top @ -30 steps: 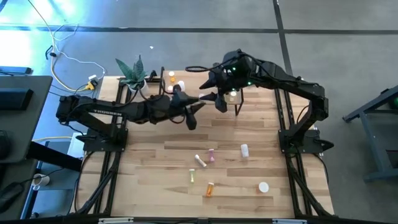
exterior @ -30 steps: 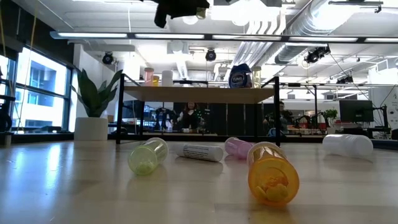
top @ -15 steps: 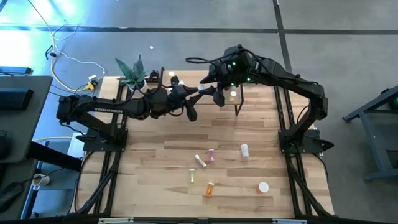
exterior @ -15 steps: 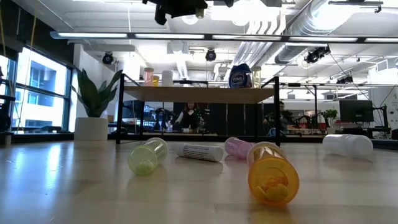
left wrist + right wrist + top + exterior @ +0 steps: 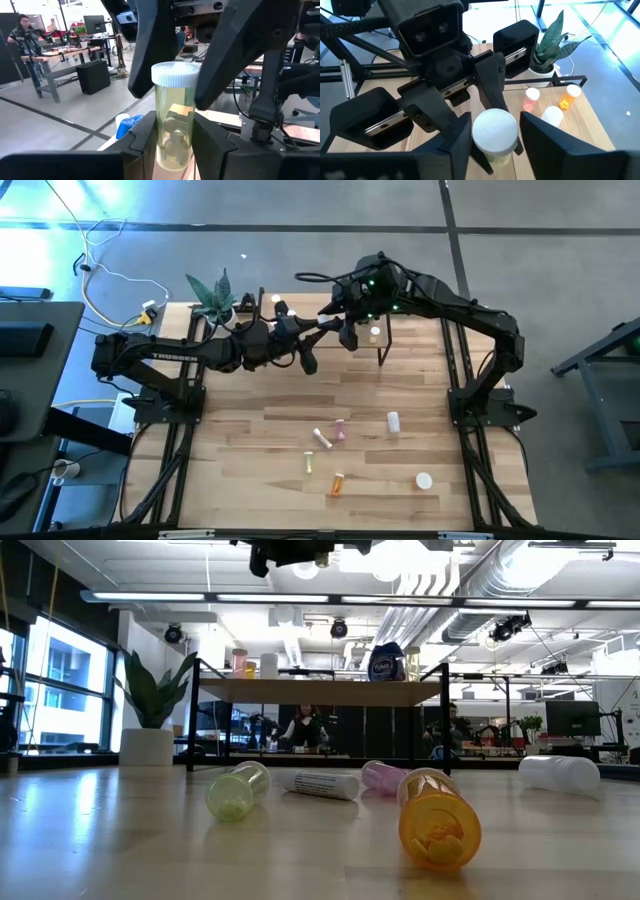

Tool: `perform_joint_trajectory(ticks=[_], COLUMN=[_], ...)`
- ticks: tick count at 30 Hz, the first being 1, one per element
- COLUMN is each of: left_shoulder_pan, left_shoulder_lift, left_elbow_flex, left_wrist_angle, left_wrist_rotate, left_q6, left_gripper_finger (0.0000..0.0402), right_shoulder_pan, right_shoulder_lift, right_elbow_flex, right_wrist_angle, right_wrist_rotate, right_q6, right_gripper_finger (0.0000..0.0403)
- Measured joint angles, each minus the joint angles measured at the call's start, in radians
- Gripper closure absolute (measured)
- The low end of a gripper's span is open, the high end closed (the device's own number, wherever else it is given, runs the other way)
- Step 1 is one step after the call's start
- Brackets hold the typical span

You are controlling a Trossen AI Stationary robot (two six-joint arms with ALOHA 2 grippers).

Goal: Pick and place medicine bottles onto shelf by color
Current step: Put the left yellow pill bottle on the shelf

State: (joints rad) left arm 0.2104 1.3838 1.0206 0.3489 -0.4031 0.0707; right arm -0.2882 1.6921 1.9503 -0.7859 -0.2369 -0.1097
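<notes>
the left end effector [image 5: 172, 145] grips a yellow-green bottle [image 5: 173, 117] upright by its lower body, leaving the white cap free. the right end effector [image 5: 492, 137] straddles that cap, fingers just beside it and not yet clamped: seemingly a handover held in mid-air above the shelf [image 5: 320, 692], which already carries several bottles. 6 more are on the counter [image 5: 250, 450], among them an orange bottle [image 5: 437, 817], still unsorted.
</notes>
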Motion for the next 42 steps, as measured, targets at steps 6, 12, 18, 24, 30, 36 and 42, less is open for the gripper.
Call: perform_joint_trajectory(ticks=[6, 12, 18, 24, 30, 36, 42], left_shoulder_pan=[0.007, 0.023, 0.037, 0.046, 0.047, 0.048, 0.089], left_shoulder_lift=[0.0, 0.0, 0.0, 0.0, 0.001, -0.034, -0.116], left_elbow_flex=[0.0, 0.0, 0.0, 0.0, -0.001, -0.001, 0.0], left_wrist_angle=[0.0, 0.0, 0.001, -0.009, -0.036, -0.142, -0.252], left_wrist_rotate=[-0.009, -0.004, 0.0, 0.001, -0.025, -0.134, -0.192], left_q6=[0.012, 0.013, 0.013, 0.03, 0.042, 0.005, -0.015], left_gripper_finger=[0.0307, 0.0307, 0.0307, 0.0285, 0.0224, 0.0179, 0.0175], right_shoulder_pan=[0.0, -0.001, -0.02, -0.053, -0.079, -0.109, -0.144], right_shoulder_lift=[0.004, 0.004, 0.005, 0.011, 0.029, 0.05, 0.09], right_elbow_flex=[0.0, 0.0, 0.0, -0.001, -0.001, -0.001, -0.001], right_wrist_angle=[-0.002, 0.0, 0.01, 0.022, 0.028, 0.117, 0.221], right_wrist_rotate=[0.0, 0.002, -0.002, -0.007, -0.001, 0.002, 0.019], right_q6=[0.0, -0.003, -0.003, -0.001, -0.004, -0.003, 0.001], right_gripper_finger=[0.0302, 0.0303, 0.0301, 0.03, 0.03, 0.03, 0.03])
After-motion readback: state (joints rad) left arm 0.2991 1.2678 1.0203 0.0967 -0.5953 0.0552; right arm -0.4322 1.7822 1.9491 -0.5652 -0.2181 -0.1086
